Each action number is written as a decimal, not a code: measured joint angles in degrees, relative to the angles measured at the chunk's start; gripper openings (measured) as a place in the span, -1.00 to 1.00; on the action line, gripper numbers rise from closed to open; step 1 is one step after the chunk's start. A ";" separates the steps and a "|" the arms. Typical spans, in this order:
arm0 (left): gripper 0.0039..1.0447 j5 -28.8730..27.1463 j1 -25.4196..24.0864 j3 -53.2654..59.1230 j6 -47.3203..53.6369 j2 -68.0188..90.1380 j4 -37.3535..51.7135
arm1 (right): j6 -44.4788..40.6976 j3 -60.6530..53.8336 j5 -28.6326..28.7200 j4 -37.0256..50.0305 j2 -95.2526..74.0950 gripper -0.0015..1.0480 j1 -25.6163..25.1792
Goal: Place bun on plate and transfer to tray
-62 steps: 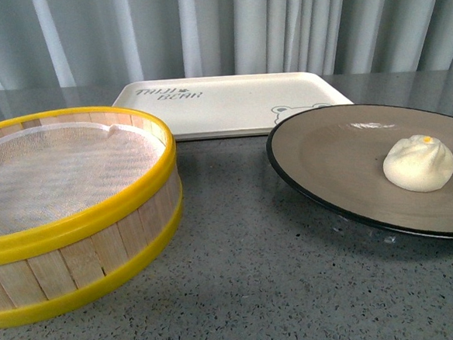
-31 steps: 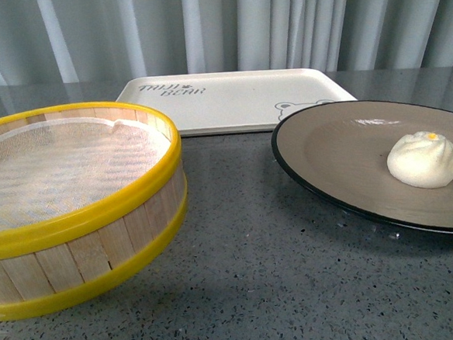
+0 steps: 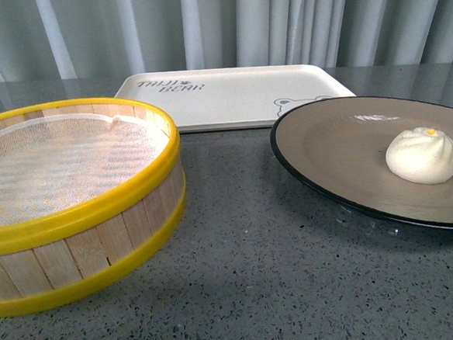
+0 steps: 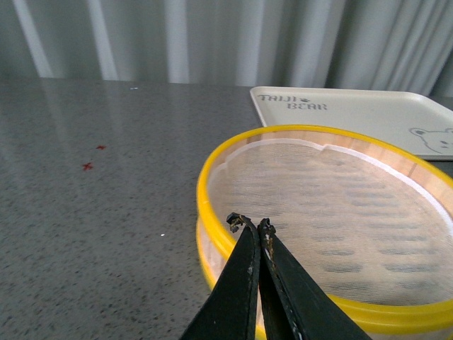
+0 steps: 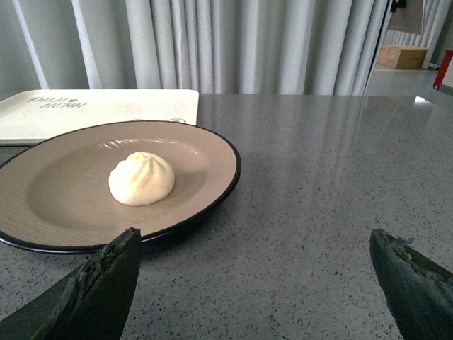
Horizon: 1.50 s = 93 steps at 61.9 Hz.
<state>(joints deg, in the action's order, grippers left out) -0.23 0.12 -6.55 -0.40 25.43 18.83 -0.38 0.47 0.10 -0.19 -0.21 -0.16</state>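
Note:
The white bun (image 3: 423, 155) (image 5: 141, 178) rests on the grey-brown plate (image 3: 341, 142) (image 5: 64, 191), which sits on the table at the right. Behind it lies the cream tray (image 3: 229, 96) (image 4: 368, 113) (image 5: 99, 106) with dark lettering and a bear outline. My right gripper (image 5: 255, 244) is open, its fingers wide apart over bare tabletop beside the plate's rim. My left gripper (image 4: 249, 223) is shut with nothing in it, its tips just over the near rim of the steamer basket. Neither arm shows in the front view.
A yellow-rimmed wooden steamer basket (image 3: 83, 227) (image 4: 233, 152) lined with white cloth stands at the left. The table is grey speckled stone (image 3: 257, 277). Pale curtains (image 3: 216, 23) hang behind it. A cardboard box (image 5: 402, 55) sits far off.
The front view has shifted slightly, so basket, tray and plate sit a little differently in the frame. The bun stays on the plate.

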 joint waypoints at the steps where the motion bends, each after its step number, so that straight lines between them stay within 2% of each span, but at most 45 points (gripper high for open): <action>1: -0.93 0.00 0.00 0.28 0.02 -0.44 -0.15 | 0.00 0.00 -0.02 0.00 0.00 0.83 0.00; 56: -0.93 0.20 0.00 5.05 0.11 -15.19 -8.44 | 0.00 0.00 -0.04 0.00 0.00 0.83 0.00; 64: -0.93 0.22 0.00 5.03 0.13 -23.17 -18.16 | 0.00 0.00 -0.04 0.00 0.00 0.83 0.00; 79: -0.92 0.22 0.00 5.03 0.11 -25.20 -18.80 | 0.00 0.00 -0.04 0.00 0.00 0.83 0.00; 87: -0.36 0.22 0.00 5.03 0.13 -25.22 -18.80 | 0.00 0.00 -0.02 0.00 0.00 0.83 0.00; 93: -0.05 0.22 0.00 5.03 0.13 -25.22 -18.80 | 0.00 0.00 -0.02 0.00 0.00 0.83 0.00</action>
<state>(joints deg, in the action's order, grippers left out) -0.01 0.12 -1.52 -0.27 0.21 0.03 -0.38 0.47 0.08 -0.19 -0.21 -0.16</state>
